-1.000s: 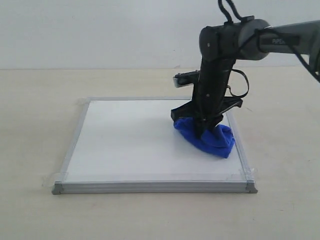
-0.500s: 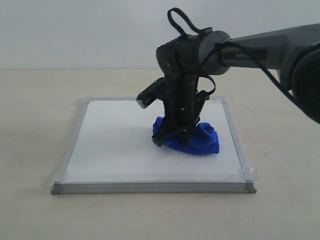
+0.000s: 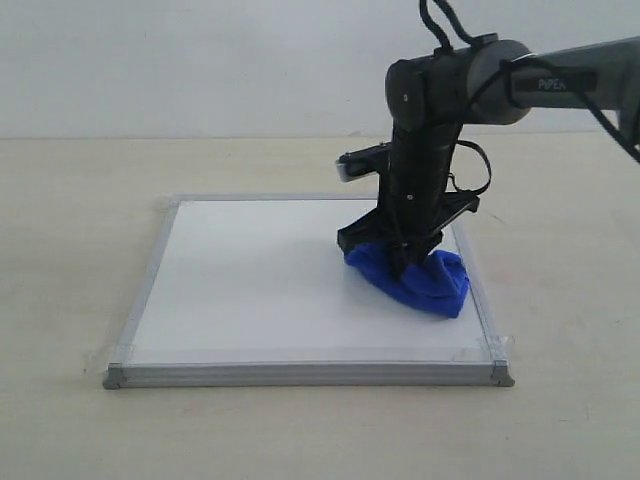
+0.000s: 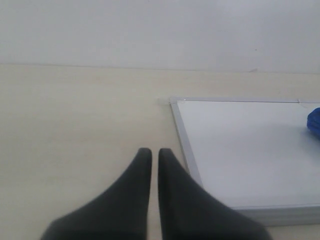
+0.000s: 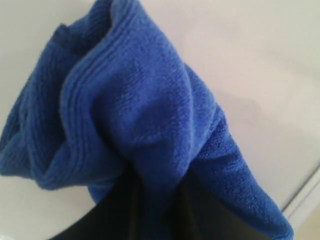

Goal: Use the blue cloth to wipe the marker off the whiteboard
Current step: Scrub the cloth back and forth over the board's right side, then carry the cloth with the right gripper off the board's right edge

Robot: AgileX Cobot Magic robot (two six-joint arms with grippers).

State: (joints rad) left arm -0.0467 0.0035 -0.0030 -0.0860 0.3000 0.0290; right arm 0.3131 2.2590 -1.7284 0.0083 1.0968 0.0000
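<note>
The whiteboard (image 3: 260, 280) lies flat on the pale table (image 3: 60, 250). Its long axis runs left to right in the exterior view, and a thin silver-grey frame edges it all round. The bare part of its surface shows plain white.

The blue cloth (image 3: 425, 285) sits bunched on the right part of the board. It is a bright royal-blue lump with soft, ribbed folds. Its long axis slants from the middle-rear of the board down toward the front right. The far right end of the cloth lies just beside the right frame rail.

The right gripper (image 3: 400, 262) points steeply down onto the cloth. In the right wrist view its dark fingers (image 5: 115, 212) pinch a ridge of the fabric between them, so it is clamped on the cloth, which is pressed against the board.

The left gripper (image 4: 151, 152) hangs over bare table, near one frame rail and off the board. Its two black fingers are drawn nearly together with only a thin slit between them, and they hold nothing.
</note>
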